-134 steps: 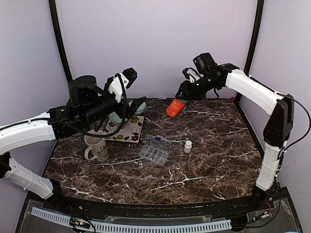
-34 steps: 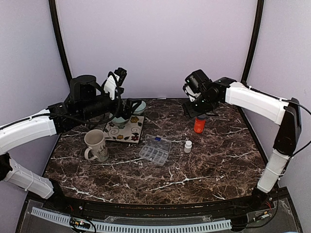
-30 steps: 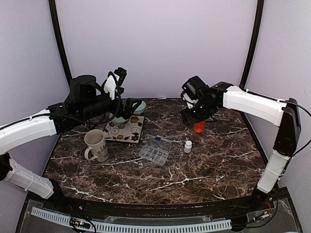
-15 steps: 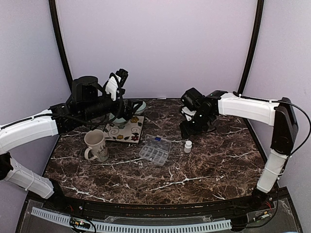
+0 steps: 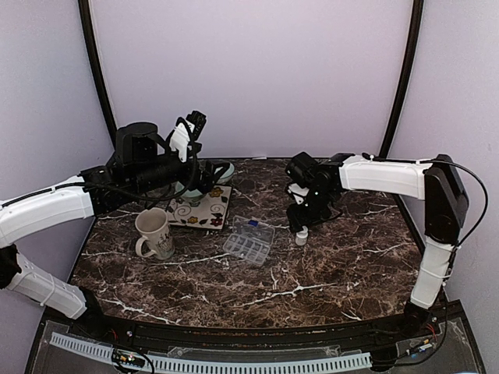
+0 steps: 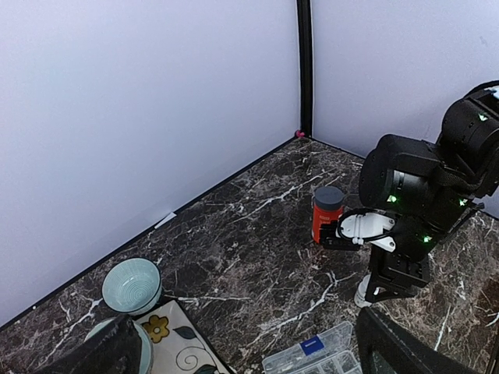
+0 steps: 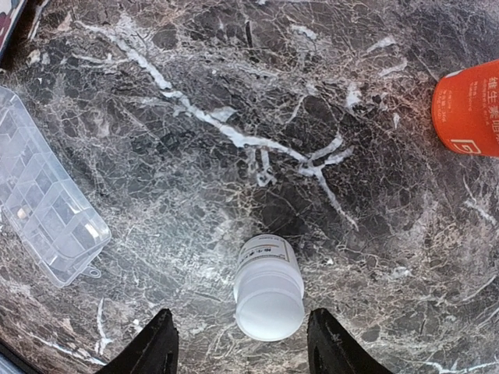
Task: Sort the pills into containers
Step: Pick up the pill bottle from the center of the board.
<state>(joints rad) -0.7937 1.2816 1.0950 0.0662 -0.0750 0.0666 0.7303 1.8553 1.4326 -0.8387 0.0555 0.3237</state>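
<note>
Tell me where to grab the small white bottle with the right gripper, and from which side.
Grip the white bottle by its round body just below the cap, coming straight down. It stands upright, cap facing the open right gripper, and both flanks are free: the clear organiser and the orange bottle stand well apart.

Robotics lab test cell: plain lilac panels (image 5: 249,78) and black frame posts (image 5: 94,62) are enclosing a marble-patterned counter (image 5: 327,273) at 9, 12 and 3 o'clock.
</note>
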